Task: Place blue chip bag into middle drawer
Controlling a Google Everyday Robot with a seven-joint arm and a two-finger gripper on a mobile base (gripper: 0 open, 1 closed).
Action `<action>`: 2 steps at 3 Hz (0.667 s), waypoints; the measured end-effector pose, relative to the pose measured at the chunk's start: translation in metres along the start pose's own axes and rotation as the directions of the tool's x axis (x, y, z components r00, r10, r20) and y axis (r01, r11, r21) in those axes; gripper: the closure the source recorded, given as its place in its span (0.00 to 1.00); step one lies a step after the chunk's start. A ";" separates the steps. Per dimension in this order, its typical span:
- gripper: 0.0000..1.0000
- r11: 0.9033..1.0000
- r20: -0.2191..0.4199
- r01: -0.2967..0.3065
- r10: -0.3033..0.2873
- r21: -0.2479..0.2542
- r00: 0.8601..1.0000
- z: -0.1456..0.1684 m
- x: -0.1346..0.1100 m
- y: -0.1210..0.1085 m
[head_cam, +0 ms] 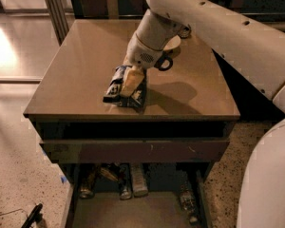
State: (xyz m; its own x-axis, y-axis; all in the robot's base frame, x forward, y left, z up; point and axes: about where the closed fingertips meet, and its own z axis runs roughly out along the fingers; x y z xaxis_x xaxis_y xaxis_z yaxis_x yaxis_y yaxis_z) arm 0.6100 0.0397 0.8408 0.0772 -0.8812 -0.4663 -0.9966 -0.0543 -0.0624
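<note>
The robot's hand [131,81] is clamped on the wrinkly navy foil chip bag [113,87] on the brown table [76,70]. It should lift clear of the near edge before lowering to the open grey-floored drawer [133,215].

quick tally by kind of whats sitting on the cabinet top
blue chip bag: 1, with the end effector down on it
white bowl: 1, partly hidden
can: 1, at the back right
total: 3
</note>
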 end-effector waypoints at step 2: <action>1.00 0.989 -0.051 0.033 -0.026 0.142 0.998 -0.063 -0.005 0.016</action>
State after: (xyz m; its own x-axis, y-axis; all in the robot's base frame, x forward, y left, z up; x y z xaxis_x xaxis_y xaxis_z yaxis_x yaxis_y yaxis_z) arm 0.5920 0.0132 0.8978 0.1012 -0.9023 -0.4191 -0.9792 -0.0159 -0.2022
